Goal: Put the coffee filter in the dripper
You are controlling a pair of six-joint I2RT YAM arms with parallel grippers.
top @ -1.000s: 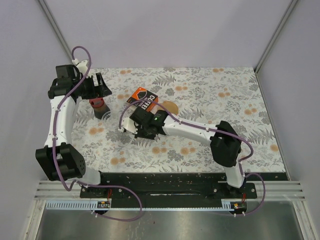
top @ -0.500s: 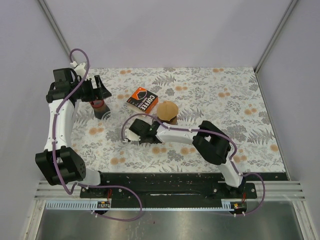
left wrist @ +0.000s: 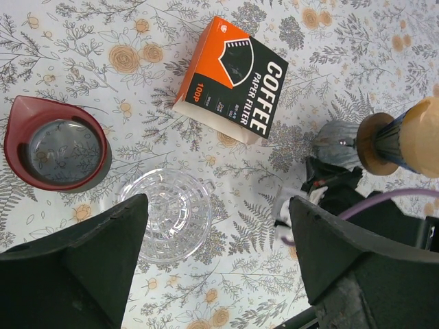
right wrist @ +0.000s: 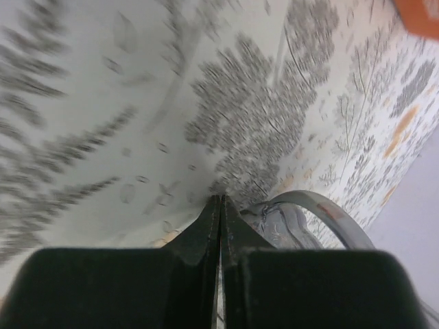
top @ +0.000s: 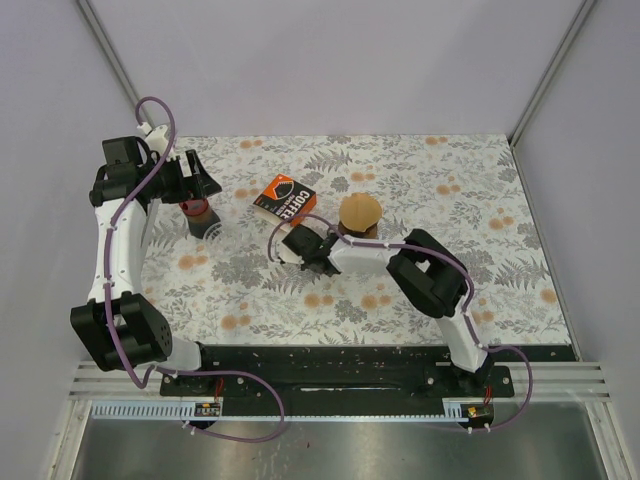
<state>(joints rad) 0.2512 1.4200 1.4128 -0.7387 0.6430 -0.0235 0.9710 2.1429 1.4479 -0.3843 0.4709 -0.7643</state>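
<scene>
Left end effector over ribbed clear dripper

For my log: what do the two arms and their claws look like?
The left arm and right arm have white tubular links joined by bulky black joint housings. A purple cable loops along each, down to the black base plate. The left claw and right claw have matte black, wedge-shaped fingers. No markings legible.

Top camera: high behind the arm bases, looking down on the whole worktop. Left wrist: well above, facing down; shares filter box and dripper with top. Right wrist: close over the worktop, blurred.
</scene>
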